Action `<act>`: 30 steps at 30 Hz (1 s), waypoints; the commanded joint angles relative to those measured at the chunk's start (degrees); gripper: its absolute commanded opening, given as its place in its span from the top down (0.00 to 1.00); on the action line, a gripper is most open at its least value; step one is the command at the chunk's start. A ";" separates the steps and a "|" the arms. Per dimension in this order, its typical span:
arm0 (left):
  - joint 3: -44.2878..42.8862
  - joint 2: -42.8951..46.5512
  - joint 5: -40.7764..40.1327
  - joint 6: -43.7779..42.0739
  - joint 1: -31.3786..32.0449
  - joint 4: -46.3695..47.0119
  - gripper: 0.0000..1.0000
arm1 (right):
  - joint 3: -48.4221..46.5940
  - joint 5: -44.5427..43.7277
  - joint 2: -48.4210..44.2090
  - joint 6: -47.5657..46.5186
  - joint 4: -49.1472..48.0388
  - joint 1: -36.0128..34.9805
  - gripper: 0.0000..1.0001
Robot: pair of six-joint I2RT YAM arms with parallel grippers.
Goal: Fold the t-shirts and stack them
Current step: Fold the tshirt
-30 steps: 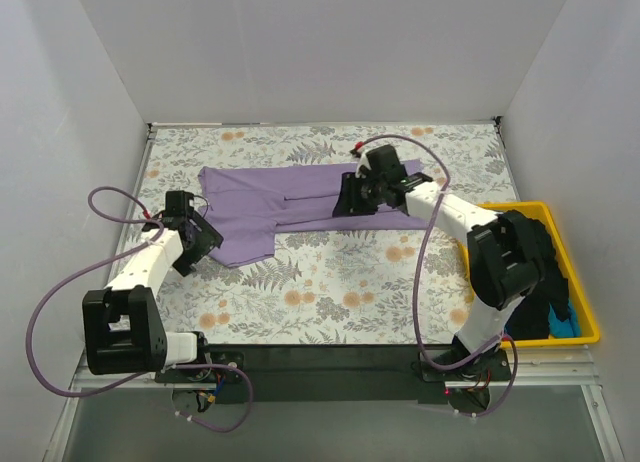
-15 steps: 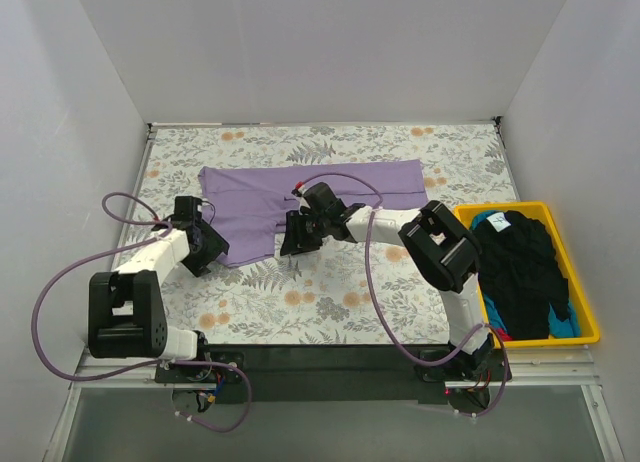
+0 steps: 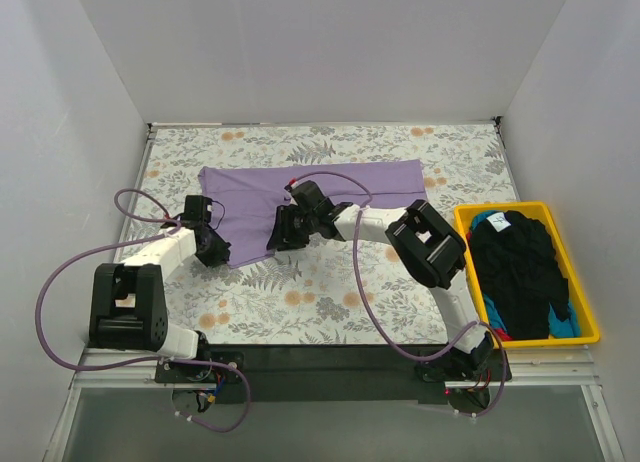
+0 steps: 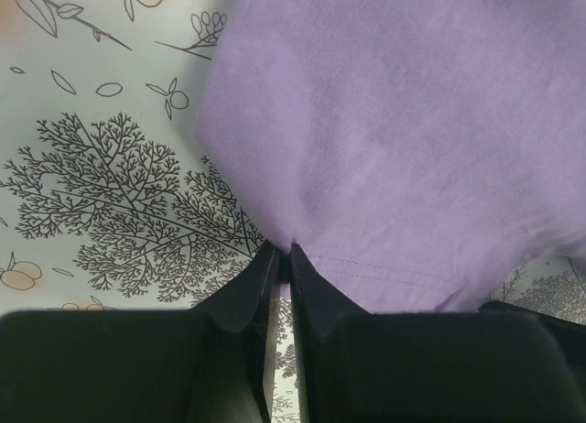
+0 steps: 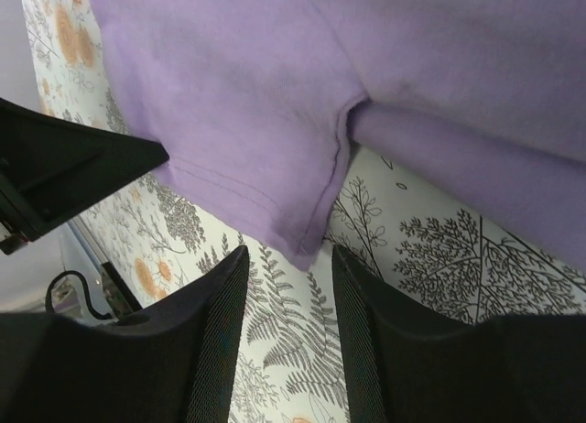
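Observation:
A lavender t-shirt lies spread across the far half of the floral table, with a folded flap reaching toward me on its left. My left gripper sits at that flap's near-left corner. In the left wrist view its jaws are pinched shut on the hem of the lavender t-shirt. My right gripper hovers at the flap's near-right corner. It stands open, with the corner of the lavender fabric just beyond its fingertips and nothing between them. Black and blue t-shirts lie heaped in the tray.
A yellow tray stands at the right edge of the table. White walls close in the left, back and right sides. My left gripper's black body shows at the left of the right wrist view, close by.
My left gripper has shut on the shirt's hem. The right arm has swung from the shirt's right half across to the flap's near corner, close to the left gripper.

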State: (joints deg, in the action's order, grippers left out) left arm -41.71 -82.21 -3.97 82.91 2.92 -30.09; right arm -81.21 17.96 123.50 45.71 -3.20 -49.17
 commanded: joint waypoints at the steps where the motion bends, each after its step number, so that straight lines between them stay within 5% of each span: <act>1: -0.30 0.74 0.01 0.05 0.51 0.64 0.94 | -2.28 -2.14 2.97 2.54 2.49 -0.49 0.52; 13: -5.56 2.59 -3.24 -1.52 0.51 -1.55 1.00 | -5.63 0.59 5.26 2.89 5.14 -1.02 0.68; 20: -9.79 2.59 -2.10 -2.40 0.51 -1.73 1.00 | -6.06 0.68 5.52 2.54 5.05 -0.93 0.97; 30: -17.08 -2.06 -1.92 -6.00 0.60 0.37 1.00 | -7.56 1.29 2.81 0.43 1.53 1.00 0.99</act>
State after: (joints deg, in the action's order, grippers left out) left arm -55.02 -82.94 -5.34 79.33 3.22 -31.66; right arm -86.48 19.07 127.76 47.77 -0.12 -49.17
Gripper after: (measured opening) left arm 0.031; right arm 0.019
